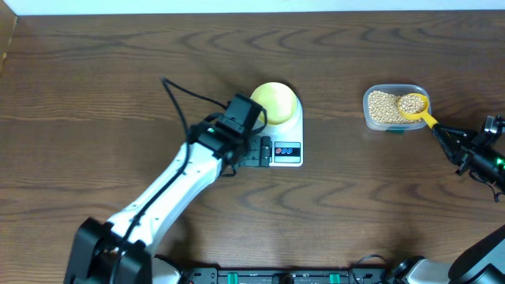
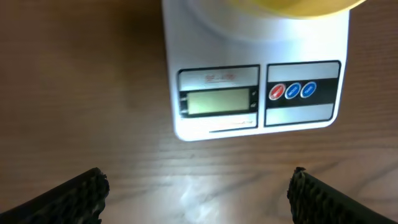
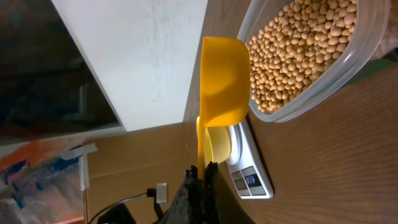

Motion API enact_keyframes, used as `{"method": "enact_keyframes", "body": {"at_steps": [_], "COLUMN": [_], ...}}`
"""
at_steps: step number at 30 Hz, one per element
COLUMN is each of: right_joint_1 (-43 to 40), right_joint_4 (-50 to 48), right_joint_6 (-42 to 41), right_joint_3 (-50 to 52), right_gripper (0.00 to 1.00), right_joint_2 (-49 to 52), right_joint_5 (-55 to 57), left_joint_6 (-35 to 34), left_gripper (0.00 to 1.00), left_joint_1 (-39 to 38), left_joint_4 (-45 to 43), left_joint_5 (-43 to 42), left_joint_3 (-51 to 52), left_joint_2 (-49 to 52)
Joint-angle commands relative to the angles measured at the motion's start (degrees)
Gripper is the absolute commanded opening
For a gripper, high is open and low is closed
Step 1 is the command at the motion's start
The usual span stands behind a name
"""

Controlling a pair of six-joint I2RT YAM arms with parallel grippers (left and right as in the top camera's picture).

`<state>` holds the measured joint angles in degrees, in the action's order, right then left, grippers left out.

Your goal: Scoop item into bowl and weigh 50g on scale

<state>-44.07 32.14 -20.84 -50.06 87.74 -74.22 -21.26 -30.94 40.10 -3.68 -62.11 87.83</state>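
Left tool [image 2: 196, 180]: spread wide, scale [image 2: 249, 93] just ahead.
Right tool [image 3: 202, 171]: clamped on scoop [image 3: 224, 78] handle, beans [image 3: 298, 56] beyond.

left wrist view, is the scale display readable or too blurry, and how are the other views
Left wrist: the scale display looks blank, the print above it too soft to read, pale glare on the table. Overhead: evenly lit, sharp. Right wrist: the beans and scoop are crisp, the right claw dark, detail lost.
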Motion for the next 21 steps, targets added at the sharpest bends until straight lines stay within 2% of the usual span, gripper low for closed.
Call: {"method": "enact_keyframes", "body": {"at_steps": [1,9,15,18,21], "right_joint_1": [-0.63,-0.61,-0.63,-0.63,-0.63], "right_joint_4": [-0.35,-1.53,-1.75,-1.77,-1.99], "right_joint_6": [-0.35,-0.37,-0.35,-0.35,-0.35], "right_joint_3": [0.37,0.37,0.37,0.37,0.37], "right_gripper": [0.01,0.01,0.01,0.01,0.01], "right_joint_2": [0.31,0.31,0.31,0.31,0.31], "right_joint_5": [-2.67,-2.69,-2.67,-2.67,-2.64], "left_joint_6": [-3.28,-3.28,-3.32,-6.01,-6.27], "left_gripper": [0.94,0.94,0.94,0.94,0.94], "left_joint_1": [-1.07,-2.03,-2.03,-2.03,-2.05], "left_joint_4": [-2.95,-7.21,-10.73,-10.91,-12.17], "left_joint_5": [1.11,-3.34,-2.8,1.38,2.03], "left_joint_3": [-1.14,-1.11,-1.11,-1.11,-1.11], "left_joint_2": [3.06,9.2,12.94,13.35,13.62]}}
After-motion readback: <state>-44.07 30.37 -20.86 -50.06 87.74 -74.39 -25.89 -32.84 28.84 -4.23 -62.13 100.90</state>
